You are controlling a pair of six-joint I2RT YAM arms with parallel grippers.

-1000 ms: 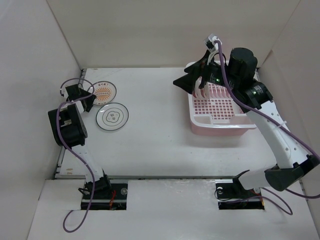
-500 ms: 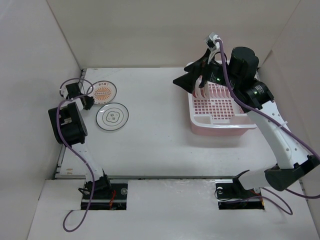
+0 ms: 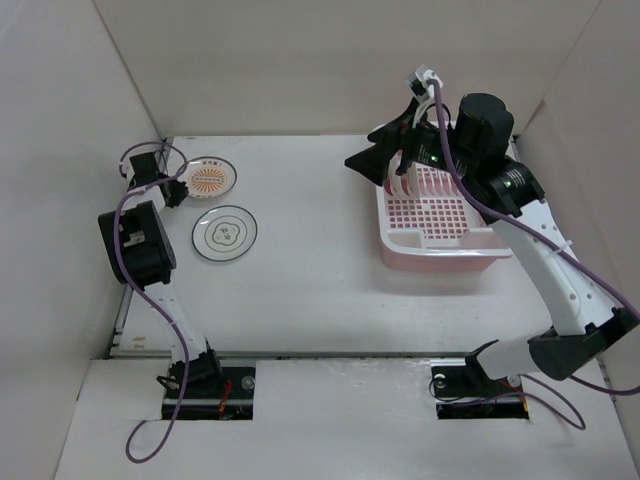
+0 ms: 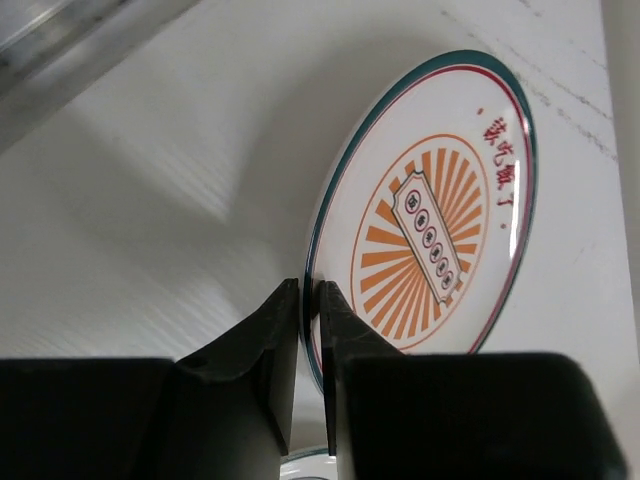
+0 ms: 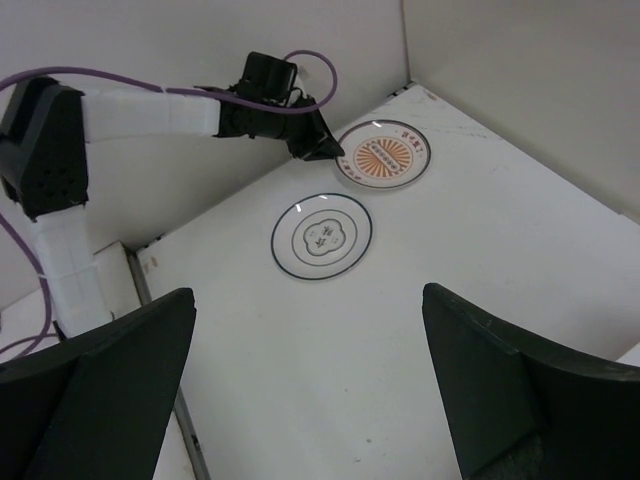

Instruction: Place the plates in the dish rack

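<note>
My left gripper (image 3: 172, 190) is shut on the left rim of the plate with the orange sunburst centre (image 3: 212, 177) at the table's far left. In the left wrist view the fingers (image 4: 285, 340) pinch that rim, and the plate (image 4: 430, 220) casts a shadow on the table. The plate with black wavy rings (image 3: 224, 233) lies flat just in front of it. The pink dish rack (image 3: 440, 215) stands at the far right. My right gripper (image 3: 385, 150) hovers open and empty over the rack's back left corner. Its view shows both plates (image 5: 385, 155) (image 5: 321, 237) and the left gripper (image 5: 322, 150).
White side walls close in the table on the left, back and right. White upright prongs (image 3: 403, 180) stand at the rack's back left. The left arm (image 3: 135, 245) runs along the left wall.
My left gripper has shifted a little toward the back wall, and the orange sunburst plate has moved slightly back with it. The right arm has barely moved.
</note>
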